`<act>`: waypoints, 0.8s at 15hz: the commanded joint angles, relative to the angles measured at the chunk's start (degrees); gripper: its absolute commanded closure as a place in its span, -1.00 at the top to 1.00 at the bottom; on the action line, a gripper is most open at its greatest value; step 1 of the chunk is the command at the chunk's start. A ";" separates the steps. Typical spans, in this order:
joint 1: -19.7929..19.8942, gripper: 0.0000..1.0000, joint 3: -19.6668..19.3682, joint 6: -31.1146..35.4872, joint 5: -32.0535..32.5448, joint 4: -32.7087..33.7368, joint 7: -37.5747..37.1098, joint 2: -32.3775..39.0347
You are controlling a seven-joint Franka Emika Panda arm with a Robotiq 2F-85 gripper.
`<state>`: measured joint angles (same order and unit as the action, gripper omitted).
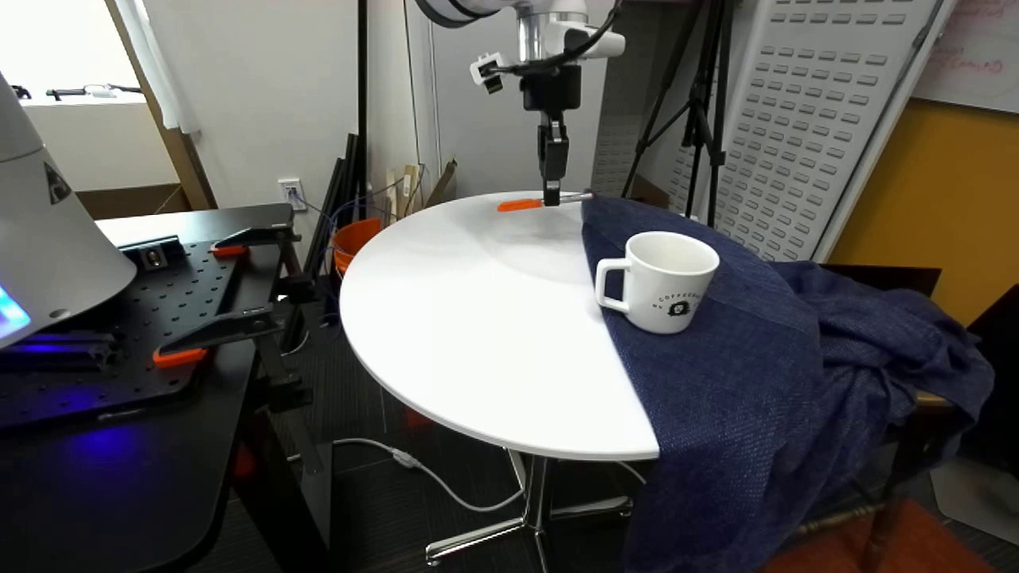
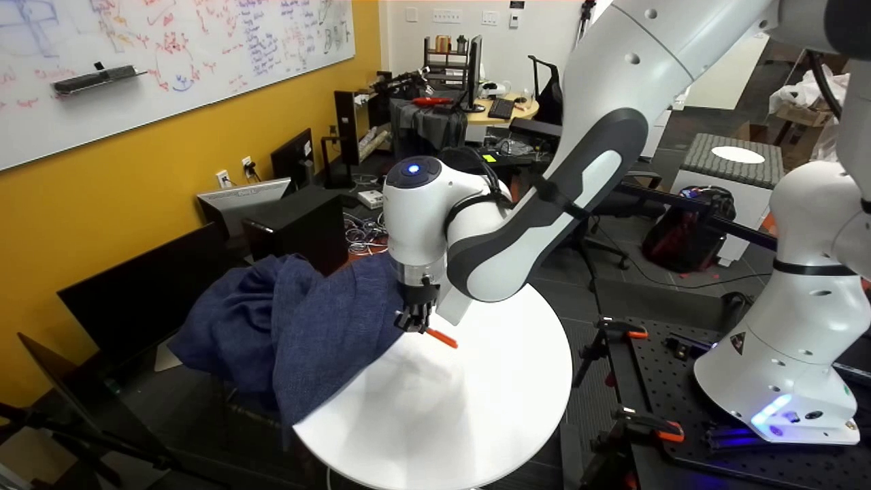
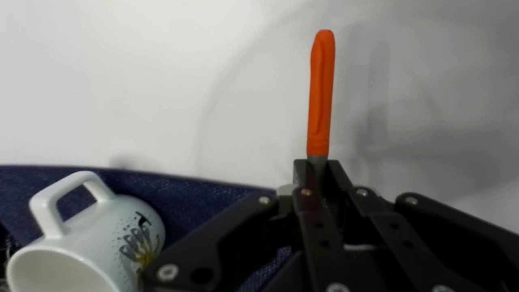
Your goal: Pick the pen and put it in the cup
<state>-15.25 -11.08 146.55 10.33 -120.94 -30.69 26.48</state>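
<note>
Wrist view shows the gripper (image 3: 318, 168) with its jaws drawn together, clamped on the grey barrel of an orange-capped pen (image 3: 320, 97), just where the cap ends. The pen lies close to level in the grip, its cap pointing out over the bare white part of the round counter (image 1: 478, 318), its grey end towards the navy-blue cloth (image 1: 732, 390). A soft shadow (image 3: 377, 73) falls apart from it, so I judge it to be held clear of the surface. Farther out, in an exterior view, the white ceramic coffee mug (image 1: 665, 282) stands upright on that cloth, well apart from the pen, its looped handle (image 1: 602, 282) turned towards the bare counter. Seen from the wrist, the mug is off to the lower left of the gripper. The coming move seems to turn on one mismatch: a level pen against a mouth that opens upward. Sideways travel looks simple enough; above the rim, the grey end probably has to dip inward, or the pen may bridge the top.
</note>
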 commanded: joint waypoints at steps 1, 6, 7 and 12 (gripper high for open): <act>-4.68 -0.94 -4.20 -0.40 10.57 -4.99 -9.34 -6.84; -5.92 -0.94 -4.27 -4.72 29.85 -5.72 -24.20 -12.52; -5.00 -0.94 -3.14 -5.85 33.07 -5.76 -26.42 -13.62; -0.03 -0.94 2.31 -13.48 43.43 -5.61 -34.05 -17.82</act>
<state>-18.61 -12.10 137.41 49.11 -125.22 -61.01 12.41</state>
